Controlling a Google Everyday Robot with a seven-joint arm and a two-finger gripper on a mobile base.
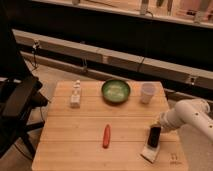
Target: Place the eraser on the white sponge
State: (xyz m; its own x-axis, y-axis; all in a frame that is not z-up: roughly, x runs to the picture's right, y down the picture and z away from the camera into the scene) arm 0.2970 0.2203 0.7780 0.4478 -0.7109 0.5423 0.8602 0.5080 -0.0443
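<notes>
A white sponge [151,154] lies flat near the front right corner of the wooden table [90,125]. A black eraser [154,136] stands upright on its far end. My gripper [159,124] comes in from the right on a white arm [187,116] and sits at the top of the eraser, right above the sponge.
A green bowl [116,90] and a white cup [147,92] stand at the back of the table. A small white bottle-like object [76,94] is at the back left. A red carrot-like stick [106,136] lies in the front middle. A black chair [17,100] stands at the left.
</notes>
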